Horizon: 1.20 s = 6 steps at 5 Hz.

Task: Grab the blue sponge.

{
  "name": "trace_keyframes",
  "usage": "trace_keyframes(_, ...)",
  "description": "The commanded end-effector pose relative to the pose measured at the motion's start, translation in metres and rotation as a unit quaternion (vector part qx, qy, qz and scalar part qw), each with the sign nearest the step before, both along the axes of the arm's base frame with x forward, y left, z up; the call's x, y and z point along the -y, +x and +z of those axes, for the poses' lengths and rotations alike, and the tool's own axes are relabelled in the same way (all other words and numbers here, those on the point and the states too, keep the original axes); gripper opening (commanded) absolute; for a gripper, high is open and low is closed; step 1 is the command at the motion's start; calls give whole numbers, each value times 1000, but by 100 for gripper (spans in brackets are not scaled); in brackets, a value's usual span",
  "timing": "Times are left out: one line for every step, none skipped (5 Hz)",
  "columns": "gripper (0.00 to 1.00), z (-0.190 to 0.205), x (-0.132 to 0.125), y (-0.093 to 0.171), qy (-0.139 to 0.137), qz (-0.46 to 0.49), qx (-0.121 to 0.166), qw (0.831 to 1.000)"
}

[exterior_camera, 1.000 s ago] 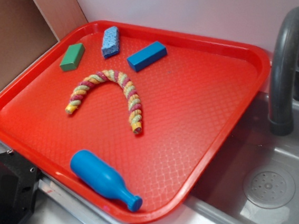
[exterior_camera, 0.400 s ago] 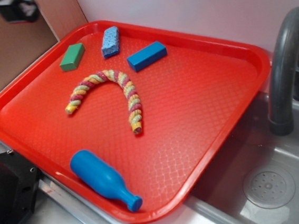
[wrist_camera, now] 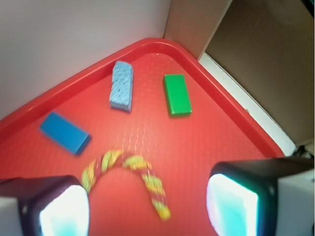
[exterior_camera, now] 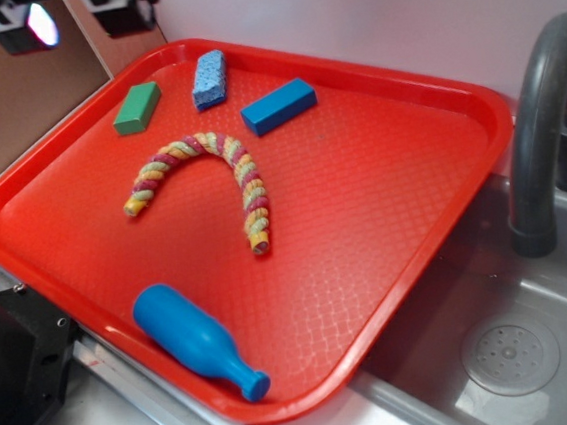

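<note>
The gripper (wrist_camera: 147, 206) is open: in the wrist view its two fingers (wrist_camera: 54, 209) stand wide apart at the bottom corners, with nothing between them. In the exterior view it shows only partly at the top left edge (exterior_camera: 69, 14), above the far left corner of the red tray (exterior_camera: 412, 291), well apart from all things on it.

The sponge (exterior_camera: 209, 79) lies flat on the tray near its far rim, not touched by anything. The green block (exterior_camera: 137, 107) lies to the left of it, and the blue block (exterior_camera: 278, 105) to the right and a little nearer; both are close to the sponge but apart from it. A twisted rope (exterior_camera: 215, 179) of yellow, pink and green lies bent in an arch in the middle of the tray, nearer than the three blocks. A blue bottle (exterior_camera: 197, 340) lies on its side at the near rim. At the right of the tray there is a grey sink (exterior_camera: 518, 351) with a dark faucet (exterior_camera: 537, 128).
</note>
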<state>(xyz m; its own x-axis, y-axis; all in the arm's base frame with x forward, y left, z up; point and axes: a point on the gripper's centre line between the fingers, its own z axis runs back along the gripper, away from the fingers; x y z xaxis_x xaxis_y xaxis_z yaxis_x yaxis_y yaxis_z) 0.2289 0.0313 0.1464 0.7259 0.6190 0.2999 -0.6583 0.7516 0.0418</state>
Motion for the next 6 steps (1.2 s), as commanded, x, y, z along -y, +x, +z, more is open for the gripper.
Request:
trace_keyframes(100,-17,-28,39,32,48,67,996)
trace_keyframes(100,-39,-38,64,50,50,59,996)
trace_keyframes(100,-60,-49,84,42,47,60,996)
trace_keyframes(100,-76,-57,96,58,60,49,995)
trace_keyframes(100,-91,-62,103,58,56,38,996)
trace_keyframes(100,-108,-63,109,37,39,20,998)
